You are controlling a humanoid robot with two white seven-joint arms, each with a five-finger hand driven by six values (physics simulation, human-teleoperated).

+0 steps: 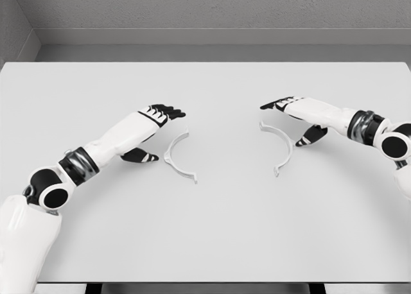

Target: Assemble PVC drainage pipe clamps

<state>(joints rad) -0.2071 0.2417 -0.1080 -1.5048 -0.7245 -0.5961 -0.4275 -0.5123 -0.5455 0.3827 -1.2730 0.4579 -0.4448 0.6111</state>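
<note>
- Fingers (168, 111) of the left hand (156, 116) extended, relaxed, holding nothing, just left of one clamp half (176, 155).
- Right hand (297, 106) spread likewise beside the other clamp half (281, 144).
- Both halves lie apart on the table (212, 236); no writing readable.

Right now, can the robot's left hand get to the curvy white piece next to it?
Probably yes. The left hand hovers open right beside the left clamp half, which lies flat on the table. Nothing sits between them. The other clamp half lies apart, by the right hand.
</note>
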